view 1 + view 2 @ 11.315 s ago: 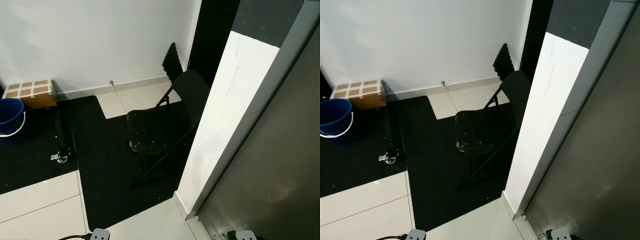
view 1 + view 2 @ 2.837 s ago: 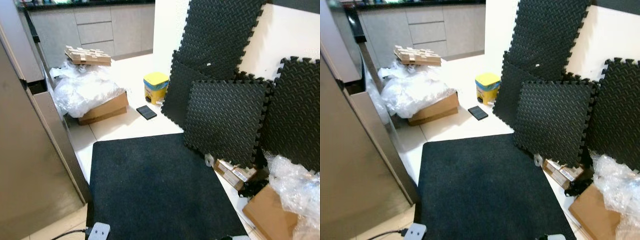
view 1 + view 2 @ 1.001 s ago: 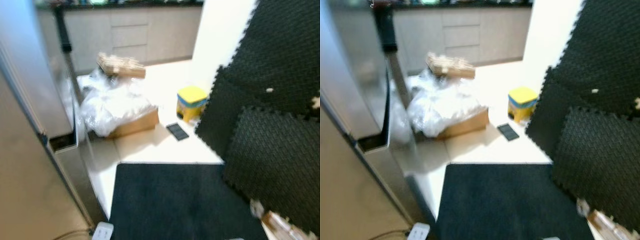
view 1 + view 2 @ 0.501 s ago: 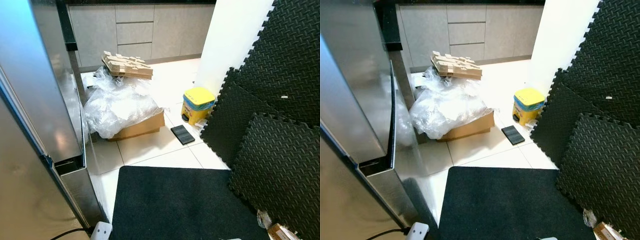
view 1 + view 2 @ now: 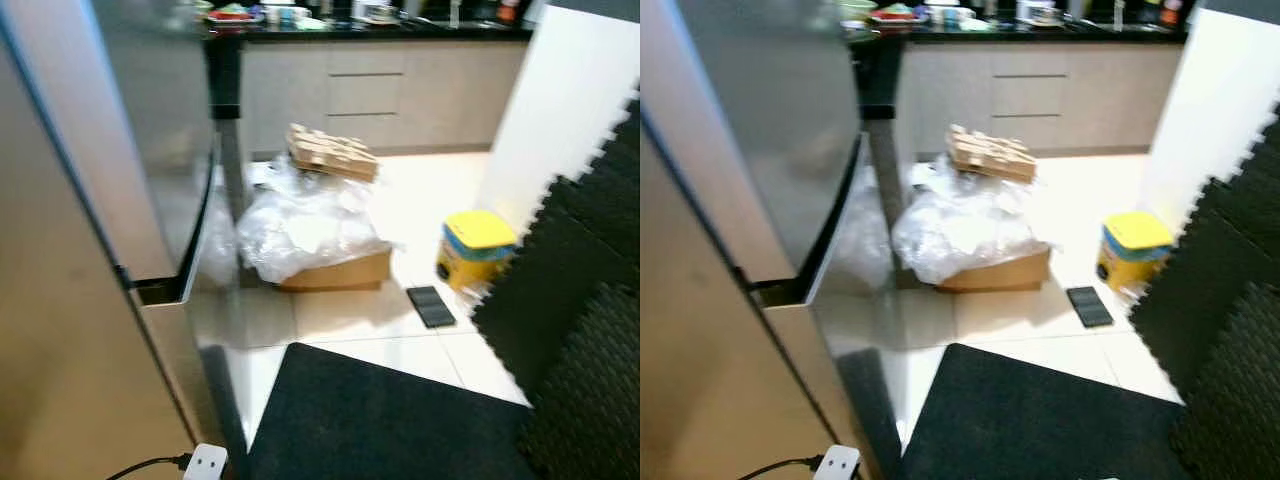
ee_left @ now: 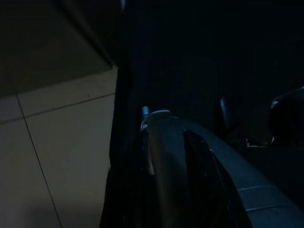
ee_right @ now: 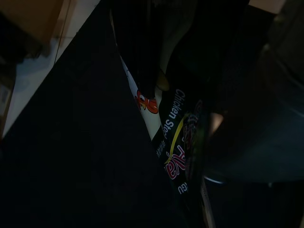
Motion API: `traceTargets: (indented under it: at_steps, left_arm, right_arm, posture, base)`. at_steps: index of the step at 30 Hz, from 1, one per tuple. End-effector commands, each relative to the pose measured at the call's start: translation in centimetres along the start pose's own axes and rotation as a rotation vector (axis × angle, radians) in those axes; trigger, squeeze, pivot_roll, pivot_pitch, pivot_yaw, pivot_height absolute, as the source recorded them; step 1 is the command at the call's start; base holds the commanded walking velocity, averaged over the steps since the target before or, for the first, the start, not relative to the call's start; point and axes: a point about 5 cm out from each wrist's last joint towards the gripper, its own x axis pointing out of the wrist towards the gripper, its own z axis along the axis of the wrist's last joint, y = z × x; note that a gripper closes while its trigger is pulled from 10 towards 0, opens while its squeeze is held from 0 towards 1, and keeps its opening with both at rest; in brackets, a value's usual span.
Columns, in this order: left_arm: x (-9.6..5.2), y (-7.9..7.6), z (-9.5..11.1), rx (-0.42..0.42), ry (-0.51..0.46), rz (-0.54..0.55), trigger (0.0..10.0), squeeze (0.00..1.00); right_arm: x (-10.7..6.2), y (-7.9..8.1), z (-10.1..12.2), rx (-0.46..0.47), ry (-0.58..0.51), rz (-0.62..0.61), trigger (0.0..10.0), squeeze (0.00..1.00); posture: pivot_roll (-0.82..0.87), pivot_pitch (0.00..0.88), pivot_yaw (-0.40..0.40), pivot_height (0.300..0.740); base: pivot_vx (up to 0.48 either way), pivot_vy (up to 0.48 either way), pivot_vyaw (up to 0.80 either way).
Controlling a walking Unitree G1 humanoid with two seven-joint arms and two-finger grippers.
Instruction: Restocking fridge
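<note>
The steel fridge (image 5: 130,150) stands on my left with its doors closed, and a dark gap (image 5: 160,292) runs between the upper and lower door. In the dim right wrist view, my right gripper (image 7: 183,76) is shut on a dark pack labelled chicken stock (image 7: 173,142), hanging over the black mat. The left wrist view is very dark. There, my left gripper (image 6: 190,161) hangs above pale floor tiles, with one grey finger (image 6: 159,152) just made out.
A black mat (image 5: 390,420) lies on the tiles ahead. Beyond it sit a cardboard box under crumpled plastic (image 5: 310,235), a yellow-lidded tub (image 5: 478,245) and a small dark slab (image 5: 432,305). Black foam mats (image 5: 590,330) lean at the right. Kitchen cabinets (image 5: 380,90) line the back.
The camera has swung left, so the fridge takes up more of the picture and the foam mats have slid to the right edge. The things themselves have not moved.
</note>
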Motion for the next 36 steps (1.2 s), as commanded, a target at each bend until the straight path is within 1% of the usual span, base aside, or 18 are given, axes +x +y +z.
traceTargets:
  at_steps: [1, 20, 23, 36]
  left_arm:
    - [-0.34, -0.49, -2.33, -0.016, 0.092, -0.019, 10.0, 0.00]
    - [-0.29, -0.68, -2.31, -0.009, 0.095, -0.031, 10.0, 0.00]
    - [-0.28, -0.86, -2.31, 0.000, 0.097, -0.052, 10.0, 0.00]
    - [-0.28, -0.92, -2.38, -0.006, 0.099, -0.054, 10.0, 0.00]
  right_arm:
    - [0.05, 0.24, 0.06, -0.007, -0.002, 0.015, 10.0, 0.00]
    - [0.12, 0.58, 0.16, 0.001, -0.004, 0.044, 10.0, 0.00]
    - [0.08, 0.37, -0.02, -0.005, 0.012, 0.024, 10.0, 0.00]
    - [0.09, 0.43, -0.03, 0.009, 0.011, 0.031, 10.0, 0.00]
  posture:
    - [0.05, 0.000, -0.057, 0.740]
    - [0.05, 0.000, -0.055, 0.740]
    - [0.05, 0.000, -0.055, 0.740]
    - [0.05, 0.000, -0.055, 0.740]
  base:
    - [0.000, 0.000, 0.78]
    - [0.000, 0.000, 0.78]
    - [0.000, -0.127, 0.00]
    - [0.000, -0.479, 0.00]
